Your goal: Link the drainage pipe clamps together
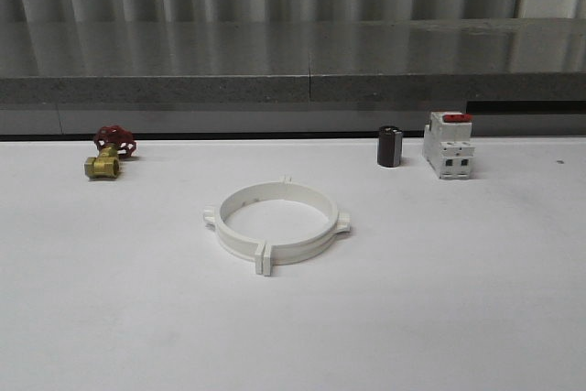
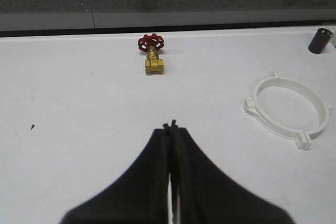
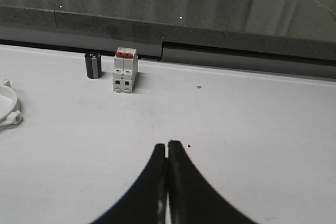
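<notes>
The two white drainage pipe clamps (image 1: 276, 222) lie together as one closed ring in the middle of the white table, end tabs meeting at the front and back, small ears at each side. The same ring (image 2: 287, 109) appears in the left wrist view, and an edge of it (image 3: 7, 109) in the right wrist view. My left gripper (image 2: 170, 126) is shut with nothing between its black fingers, hanging above bare table well away from the ring. My right gripper (image 3: 168, 144) is also shut and empty, over bare table apart from the ring.
A brass valve with a red handwheel (image 1: 110, 152) sits at the back left. A small black cylinder (image 1: 390, 146) and a white breaker with a red switch (image 1: 448, 145) stand at the back right. A grey ledge (image 1: 293, 75) runs behind the table.
</notes>
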Tool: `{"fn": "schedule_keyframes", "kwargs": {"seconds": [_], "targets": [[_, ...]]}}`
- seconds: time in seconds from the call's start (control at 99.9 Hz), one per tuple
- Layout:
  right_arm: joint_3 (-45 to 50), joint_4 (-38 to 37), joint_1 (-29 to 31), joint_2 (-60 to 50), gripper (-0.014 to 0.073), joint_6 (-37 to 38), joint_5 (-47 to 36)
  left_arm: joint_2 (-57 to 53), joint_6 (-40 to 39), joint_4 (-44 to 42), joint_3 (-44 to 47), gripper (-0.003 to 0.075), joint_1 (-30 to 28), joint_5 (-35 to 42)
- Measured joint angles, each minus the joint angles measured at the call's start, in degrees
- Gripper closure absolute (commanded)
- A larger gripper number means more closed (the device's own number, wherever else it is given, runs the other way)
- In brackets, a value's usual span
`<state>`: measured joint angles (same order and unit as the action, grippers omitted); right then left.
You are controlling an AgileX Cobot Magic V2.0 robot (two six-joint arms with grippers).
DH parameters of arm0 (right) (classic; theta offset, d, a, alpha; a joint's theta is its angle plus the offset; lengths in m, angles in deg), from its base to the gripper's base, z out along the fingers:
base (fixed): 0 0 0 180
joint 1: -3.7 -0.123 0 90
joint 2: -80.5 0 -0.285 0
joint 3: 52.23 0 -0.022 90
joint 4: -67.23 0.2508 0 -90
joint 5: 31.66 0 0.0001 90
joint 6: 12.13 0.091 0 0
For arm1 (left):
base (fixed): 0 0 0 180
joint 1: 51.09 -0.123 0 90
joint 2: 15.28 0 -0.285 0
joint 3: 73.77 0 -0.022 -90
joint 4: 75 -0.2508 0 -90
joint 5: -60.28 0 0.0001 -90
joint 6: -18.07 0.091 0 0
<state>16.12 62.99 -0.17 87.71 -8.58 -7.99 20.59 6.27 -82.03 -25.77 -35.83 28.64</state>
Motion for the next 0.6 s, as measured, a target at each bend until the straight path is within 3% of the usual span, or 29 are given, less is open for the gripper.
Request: {"fn": "schedule_keyframes", "kwargs": {"seconds": [0.28, 0.601], "targets": [[9.7, 0.0, 0.1, 0.0, 0.0662, 0.0, -10.8, 0.0, 0.0, 0.0, 0.0, 0.0741, 0.0, 0.0], [10.5, 0.0, 0.1, 0.0, 0.0662, -0.1, -12.5, 0.0, 0.0, 0.0, 0.0, 0.0741, 0.0, 0.1]]}}
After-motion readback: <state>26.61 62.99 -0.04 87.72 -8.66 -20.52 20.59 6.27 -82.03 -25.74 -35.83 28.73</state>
